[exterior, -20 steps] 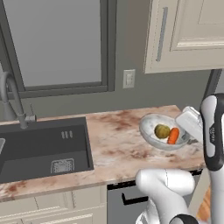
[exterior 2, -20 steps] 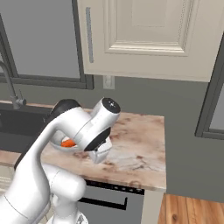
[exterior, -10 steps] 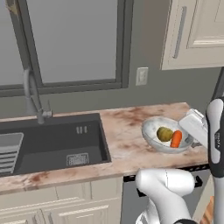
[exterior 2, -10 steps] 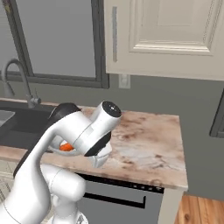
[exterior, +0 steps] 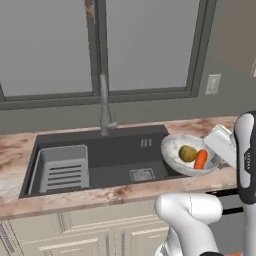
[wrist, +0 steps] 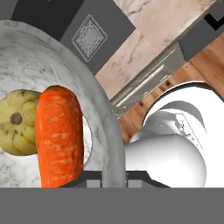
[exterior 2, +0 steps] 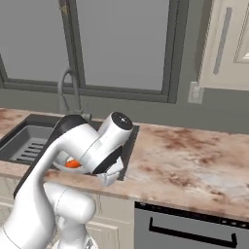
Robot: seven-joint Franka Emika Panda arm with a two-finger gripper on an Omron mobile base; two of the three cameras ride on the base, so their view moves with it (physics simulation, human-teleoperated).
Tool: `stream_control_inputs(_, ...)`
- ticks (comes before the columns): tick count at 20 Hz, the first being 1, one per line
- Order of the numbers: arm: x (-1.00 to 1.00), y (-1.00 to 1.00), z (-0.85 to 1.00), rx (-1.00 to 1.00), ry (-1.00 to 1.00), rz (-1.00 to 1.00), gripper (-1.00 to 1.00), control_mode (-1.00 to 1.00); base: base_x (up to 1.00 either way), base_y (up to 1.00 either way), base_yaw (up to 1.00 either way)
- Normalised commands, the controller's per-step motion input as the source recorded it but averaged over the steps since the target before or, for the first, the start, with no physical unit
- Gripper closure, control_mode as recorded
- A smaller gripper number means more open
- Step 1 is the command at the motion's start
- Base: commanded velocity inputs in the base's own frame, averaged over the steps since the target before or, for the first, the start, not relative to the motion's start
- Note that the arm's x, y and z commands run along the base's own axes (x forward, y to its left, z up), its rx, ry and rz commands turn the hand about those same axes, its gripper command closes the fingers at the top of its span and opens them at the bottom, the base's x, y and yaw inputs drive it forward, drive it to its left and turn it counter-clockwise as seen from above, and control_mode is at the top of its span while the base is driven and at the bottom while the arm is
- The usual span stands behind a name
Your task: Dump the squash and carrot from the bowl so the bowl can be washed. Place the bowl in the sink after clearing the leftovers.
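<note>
Reaching in from the right of the left base view, the white arm holds its wrist level with the counter, and the gripper (exterior: 216, 148) is pinched on the right-hand rim of the bowl (exterior: 172, 150). In the hand view the two dark fingertips (wrist: 92, 177) sit at the bottom with the bowl's (wrist: 103, 131) pale marbled wall running between them, so the jaws are pressed together on that rim. The bowl hangs off the surface, at the right end of the sink (exterior: 115, 161), partly over the dark basin and partly over the marbled counter (exterior: 15, 155). It is tilted a little, its open side facing up and toward the camera.

Inside lie the squash (exterior: 187, 153) and the carrot (exterior: 200, 159), touching. The carrot (wrist: 58, 135) is nearer the gripped rim; its long axis runs alongside that rim. The squash (wrist: 17, 122) shows its stem end upward.

The faucet (exterior: 104, 107) stands behind the sink, and a lighter grey slotted basin (exterior: 62, 167) rests in its left part.

In the right base view the arm's elbow folds over the sink (exterior 2: 29, 133) edge, and a bit of carrot (exterior 2: 73, 164) peeks from under it.
</note>
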Motion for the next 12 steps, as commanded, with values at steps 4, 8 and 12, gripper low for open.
stream_control_inputs(4,0.00,0.00,0.00,0.00,0.00,0.00,1.00,1.00,0.27,0.62,0.01)
stream_control_inputs(8,0.00,0.00,0.00,0.00,0.00,0.00,1.00,1.00,0.37,0.23,0.00)
stream_control_inputs(12,0.00,0.00,0.00,0.00,0.00,0.00,1.00,1.00,0.41,0.01,0.00)
